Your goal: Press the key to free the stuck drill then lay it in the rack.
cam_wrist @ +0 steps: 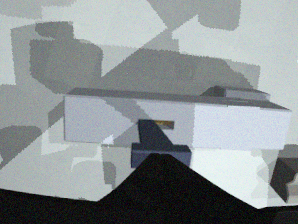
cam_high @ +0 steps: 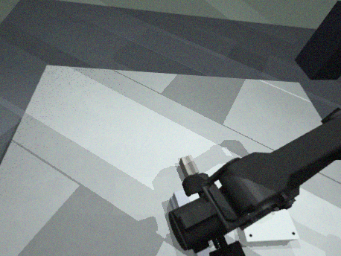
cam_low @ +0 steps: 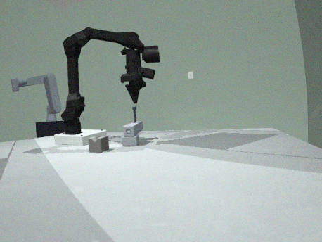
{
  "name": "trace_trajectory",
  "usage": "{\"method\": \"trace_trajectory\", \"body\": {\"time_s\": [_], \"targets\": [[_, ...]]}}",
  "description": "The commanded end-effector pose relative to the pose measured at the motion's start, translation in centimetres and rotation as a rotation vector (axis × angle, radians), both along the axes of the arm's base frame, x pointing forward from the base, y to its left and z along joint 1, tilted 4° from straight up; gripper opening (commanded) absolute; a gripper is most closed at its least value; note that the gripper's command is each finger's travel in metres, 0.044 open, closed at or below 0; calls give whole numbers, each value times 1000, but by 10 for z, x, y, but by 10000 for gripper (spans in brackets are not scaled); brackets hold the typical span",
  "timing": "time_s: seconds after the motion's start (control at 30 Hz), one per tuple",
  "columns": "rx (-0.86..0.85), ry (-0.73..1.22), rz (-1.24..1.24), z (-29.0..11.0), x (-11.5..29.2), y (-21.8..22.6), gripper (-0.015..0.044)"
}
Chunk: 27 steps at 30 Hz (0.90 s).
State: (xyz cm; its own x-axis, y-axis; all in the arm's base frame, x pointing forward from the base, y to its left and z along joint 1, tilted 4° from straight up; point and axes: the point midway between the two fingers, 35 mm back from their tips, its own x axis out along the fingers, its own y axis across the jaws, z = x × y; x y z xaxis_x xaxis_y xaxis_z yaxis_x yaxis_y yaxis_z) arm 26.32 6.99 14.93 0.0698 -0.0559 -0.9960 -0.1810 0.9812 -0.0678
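Note:
A thin dark drill point(cam_low: 134, 114) stands upright in a light grey block point(cam_low: 132, 131) point(cam_wrist: 220, 125). In the wrist view the drill's dark top point(cam_wrist: 153, 135) shows just ahead of my fingertips, and a small tan piece point(cam_wrist: 165, 121), perhaps the key, sits on the block beside it. My gripper point(cam_low: 134, 100) point(cam_wrist: 158, 163) is shut and empty. It points straight down, a short way above the drill's top and not touching it. The rack point(cam_low: 98, 143) point(cam_high: 187, 165) is a small brownish notched block left of the grey block. In the top view my arm hides most of the grey block point(cam_high: 178, 200).
My arm stands on a white base plate point(cam_low: 79, 136) point(cam_high: 272, 228) just behind the rack. A second, pale grey robot arm point(cam_low: 49, 91) stands on a dark box at the far left, off the table. A dark box point(cam_high: 322, 48) stands beyond the table's far right corner.

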Motion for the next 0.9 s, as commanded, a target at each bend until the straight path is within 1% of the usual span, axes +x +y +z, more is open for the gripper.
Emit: {"method": "trace_trajectory", "body": {"time_s": [0.0,0.4,0.87], "targets": [[-11,24,7,-2,-3,-3,0],[-11,24,7,-16,-4,-5,0],[-11,24,7,-21,-1,-3,0]]}}
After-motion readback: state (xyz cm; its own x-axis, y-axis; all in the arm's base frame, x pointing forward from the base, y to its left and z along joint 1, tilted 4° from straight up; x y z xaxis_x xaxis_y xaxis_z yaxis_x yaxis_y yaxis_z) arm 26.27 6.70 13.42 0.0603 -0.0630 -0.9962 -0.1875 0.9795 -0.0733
